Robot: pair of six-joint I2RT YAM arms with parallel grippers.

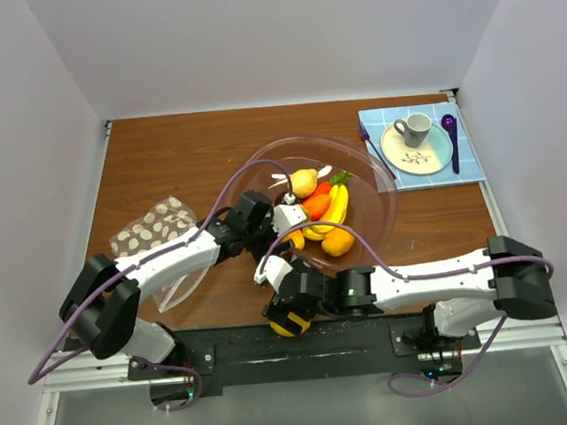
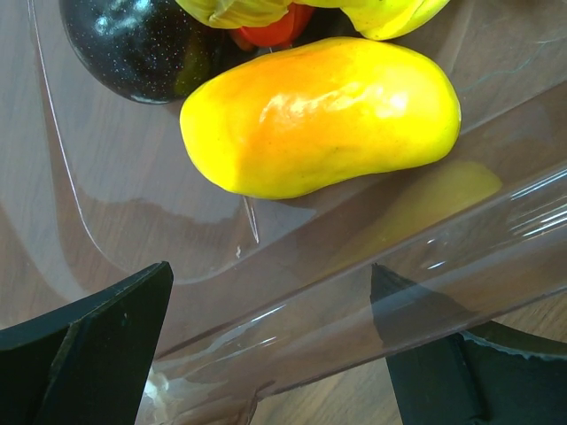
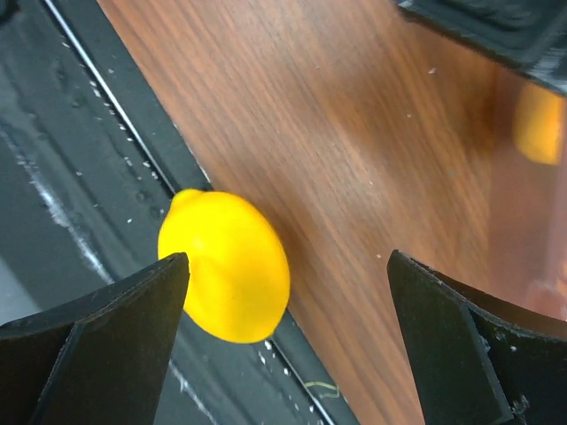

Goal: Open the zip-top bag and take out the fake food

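Two sets of jaws wide, nothing held. Rim of clear bowl (image 2: 80,195) runs between fingers of left end effector (image 2: 270,283); yellow mango (image 2: 323,115) at its 12 o'clock. A lemon (image 3: 226,279) sits just beside one finger of right end effector (image 3: 288,266), at worktop (image 1: 177,152) 6 o'clock edge. Heaped mid-bowl: fake food (image 1: 321,209). At 9 o'clock lies zip-top bag (image 1: 152,228).

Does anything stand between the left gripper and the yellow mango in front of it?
Yes. The clear wall and rim of the bowl run across between the open left gripper and the mango, which lies inside the bowl.
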